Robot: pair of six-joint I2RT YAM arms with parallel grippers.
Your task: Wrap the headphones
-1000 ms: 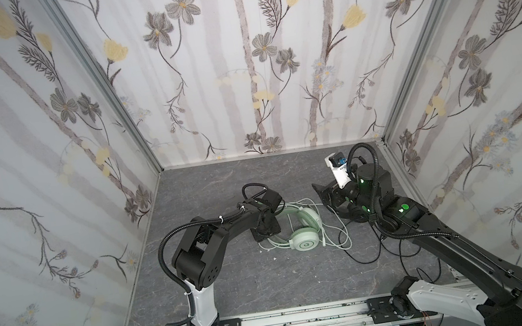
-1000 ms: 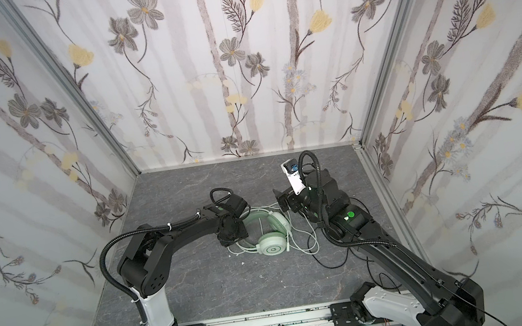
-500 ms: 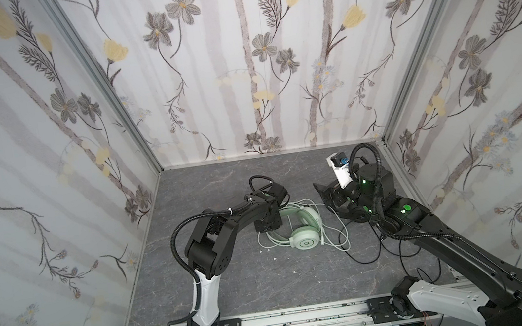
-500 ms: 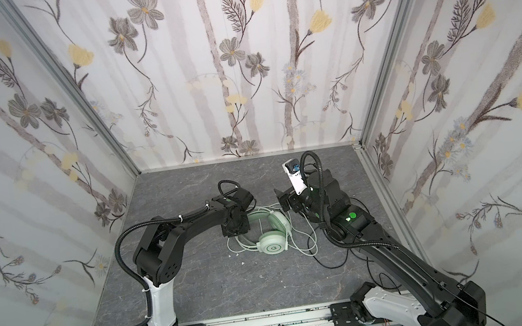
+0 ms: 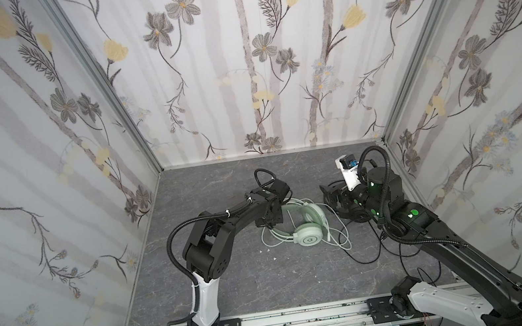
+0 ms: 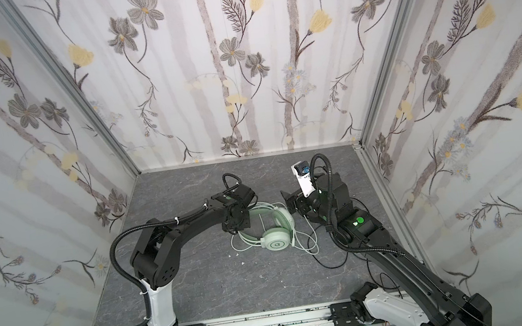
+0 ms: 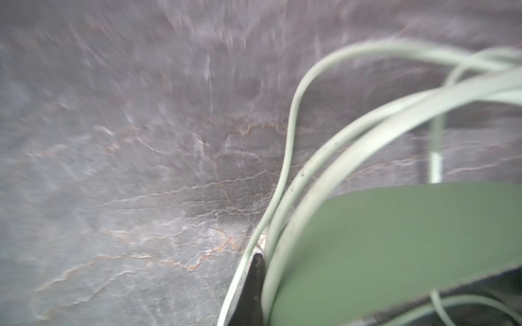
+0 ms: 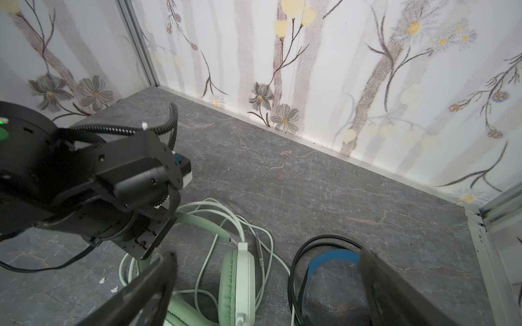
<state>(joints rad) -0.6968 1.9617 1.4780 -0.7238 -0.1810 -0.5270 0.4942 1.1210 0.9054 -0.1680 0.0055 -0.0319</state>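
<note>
Left tool [image 5: 269,220]: moving clamped closed among whitish cable [image 5: 339,239] loops by mint headset [image 5: 309,233], mid-frame; hold unclear.
Right tool [image 8: 268,271]: hovering empty, jaws spread wide, over black headset [image 8: 330,258], lower right of its wrist view.

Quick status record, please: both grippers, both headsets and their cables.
left gripper: shut by the mint headphones; unclear whether it holds them or any cable
right gripper: open, holding nothing, over the black headphones
mint headphones: lying on the table, whitish cable loose in loops around them
black headphones: on the table, largely under the right arm; black cable trailing unwrapped
</note>
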